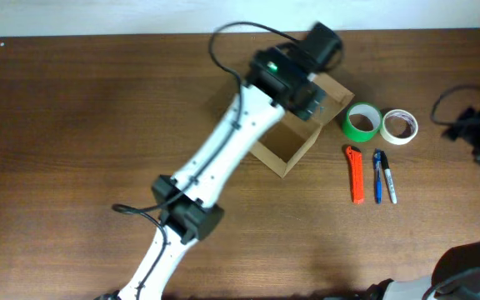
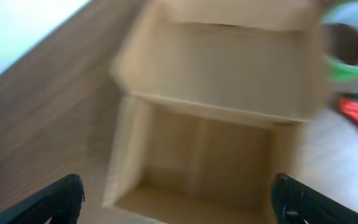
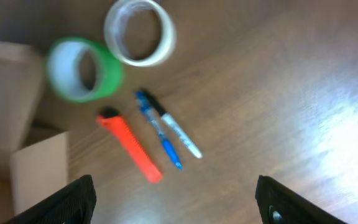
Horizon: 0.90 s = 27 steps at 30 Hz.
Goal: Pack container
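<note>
the container (image 1: pixel 288 143) sits near the middle of the table (image 1: pixel 73 125) with its hinged flap laid open, so the cavity faces up for loading. the left gripper (image 2: pixel 178 198) is right above that opening, fingers spread wide with nothing between them, probably moving away after opening the box rather than carrying anything. its wrist view is smeared, but the inside looks empty. the goods wait in a cluster just right of the box: a green tape roll (image 1: pixel 362 122) just beside a white tape roll (image 1: pixel 399 126), and below them an orange cutter (image 1: pixel 355 175), a blue pen (image 1: pixel 377 176) and a marker (image 1: pixel 389 179) lying side by side. the right gripper (image 3: pixel 176 198), fingers likewise apart and empty, looks down on this cluster, well placed to fetch a first item. packing seems not yet begun.
</note>
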Motion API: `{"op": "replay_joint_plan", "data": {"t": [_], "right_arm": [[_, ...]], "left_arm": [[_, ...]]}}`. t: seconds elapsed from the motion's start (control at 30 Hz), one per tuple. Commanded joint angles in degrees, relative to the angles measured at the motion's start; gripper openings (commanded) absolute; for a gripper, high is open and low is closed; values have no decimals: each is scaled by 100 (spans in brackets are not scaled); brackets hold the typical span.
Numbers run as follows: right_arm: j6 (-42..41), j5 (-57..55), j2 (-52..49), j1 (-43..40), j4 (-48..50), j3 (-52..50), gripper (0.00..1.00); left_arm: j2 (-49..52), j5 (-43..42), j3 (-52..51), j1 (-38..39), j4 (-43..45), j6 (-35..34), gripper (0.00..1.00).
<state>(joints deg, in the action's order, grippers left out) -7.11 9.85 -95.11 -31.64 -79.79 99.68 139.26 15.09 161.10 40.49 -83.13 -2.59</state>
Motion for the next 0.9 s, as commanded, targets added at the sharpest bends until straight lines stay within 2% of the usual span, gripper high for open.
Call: {"op": "replay_joint_plan", "data": {"t": [0.0,0.07,0.17,0.23,0.3,0.37,0.43,0.53,0.73,0.87], "right_arm": [[114,-380,44,702,-247,796,88],[109,-387,44,1130,-254,911,93],[101,-422,-76,1648,-236,909,93],[13,-450,-262,1886,-234,909,99],[-149,-450,-498,1998,-229,909,98],[-286,-435,-782,2004,-177,909,90],[-286,-431,-1088,1998,-50,909,89],[-286,-426,-1692,2000,199,909,89],[-289,-229,-2494,2000,444,909,87],[-313,-234,-2911,2000,566,909,79]], "left_arm": [[-809,363,-76,-1023,-2,52,96],[-1110,363,-205,-1746,4,50,96],[-1329,363,-308,-2664,-59,28,98],[-1340,306,-308,-3272,-299,-177,100],[-1322,-79,-354,-3847,-649,-254,100],[-1318,-579,-481,-4310,-962,-254,100],[-1318,-857,-643,-4640,-1161,-254,100],[-1318,-1005,-925,-4972,-1355,-254,100],[-1318,-1084,-1027,-5005,-1309,-251,100],[-1318,-1084,-1027,-4999,-1311,-251,100]]}}
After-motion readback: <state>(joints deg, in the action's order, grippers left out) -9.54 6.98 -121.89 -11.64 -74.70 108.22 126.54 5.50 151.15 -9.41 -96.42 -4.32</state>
